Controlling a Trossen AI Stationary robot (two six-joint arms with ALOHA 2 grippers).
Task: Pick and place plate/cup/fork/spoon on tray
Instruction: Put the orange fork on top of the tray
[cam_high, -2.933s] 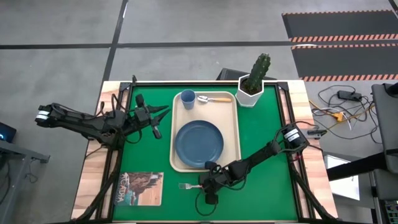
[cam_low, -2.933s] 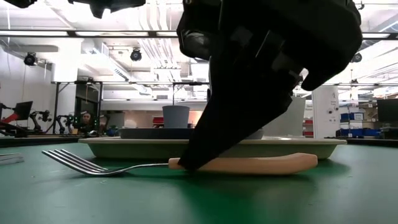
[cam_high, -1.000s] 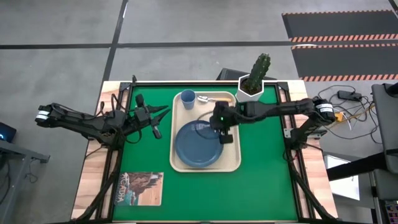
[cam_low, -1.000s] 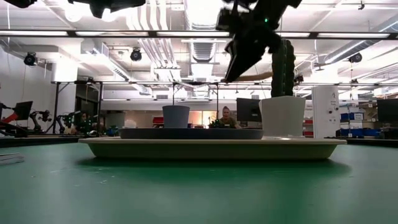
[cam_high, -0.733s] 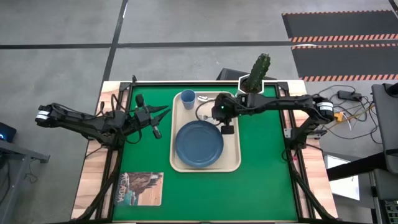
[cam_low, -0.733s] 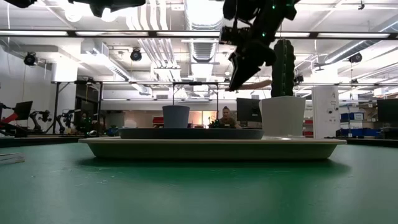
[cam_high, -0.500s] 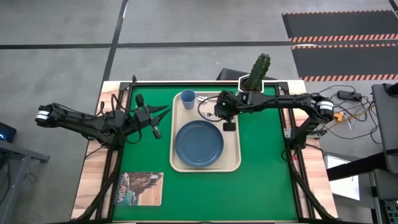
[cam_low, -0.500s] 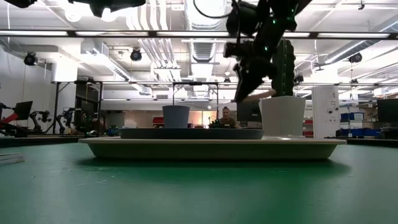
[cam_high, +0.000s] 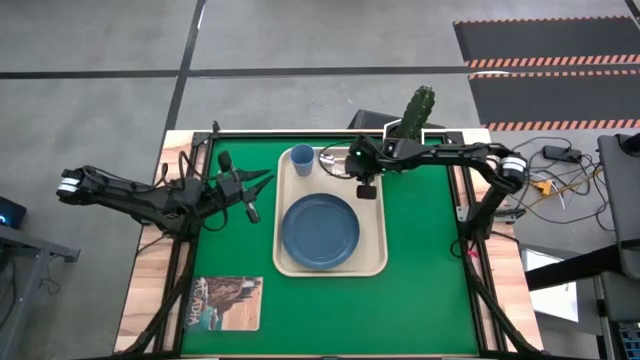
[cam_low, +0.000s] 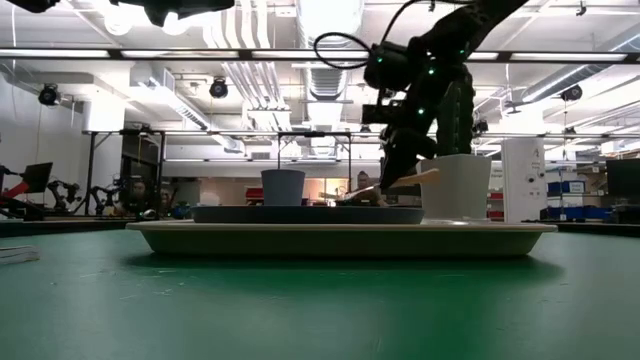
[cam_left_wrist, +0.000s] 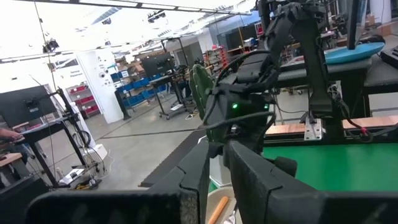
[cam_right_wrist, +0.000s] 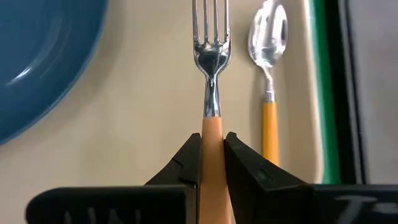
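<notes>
The right gripper (cam_right_wrist: 212, 163) clamps the pale orange-tan handle of the slim silver-tined fork (cam_right_wrist: 211, 81) above the cream rimmed rectangular tray (cam_high: 372, 240), toward its 12 o'clock end. The right wrist view shows the orange-handled spoon (cam_right_wrist: 268, 74) alongside. The left gripper (cam_high: 262, 179), jaws together, waits at 9 o'clock.

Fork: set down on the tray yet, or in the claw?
In the right claw, shut on the fork handle above the tray, beside the spoon.
</notes>
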